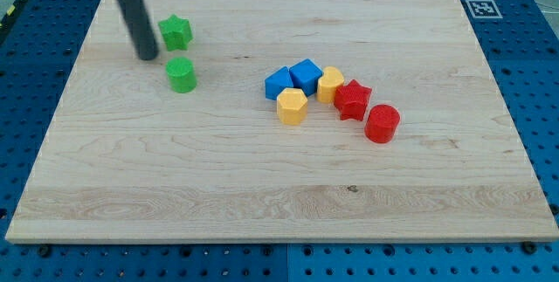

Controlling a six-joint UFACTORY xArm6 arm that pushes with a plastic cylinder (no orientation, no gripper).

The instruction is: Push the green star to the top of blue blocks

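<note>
So my tip (148, 56) is down on the wooden board (279, 195) in the view's upper left, the dark rod slanting up from it toward the view's top edge. There's no gripper on this thing, nothing that opens or closes or grabs, just a plain rod end resting against the surface.

The green star (175, 31) sits just to the view's right of the rod, a bit higher in the view than my tip. Whether the rod actually touches the star I can't tell from this angle, they look very close. Just below the star is a green cylinder (182, 74), near it but apart, and it's to the lower right of my tip.

The blue ones are well away, around the middle of the board: a blue block (278, 83) on the view's left (shape looks roughly pentagonal but hard to say) and a blue cube (307, 74) touching it on the right. A yellow hexagonal block (292, 106) sits right under the 2 blues, and another yellow block (330, 83) is snug against the cube's right side. Then a red star (353, 99) next to that yellow, and a red cylinder (383, 123) at the lower right end of the cluster.

There's a small black-and-white marker tag (481, 7) at the board's top right corner.
</note>
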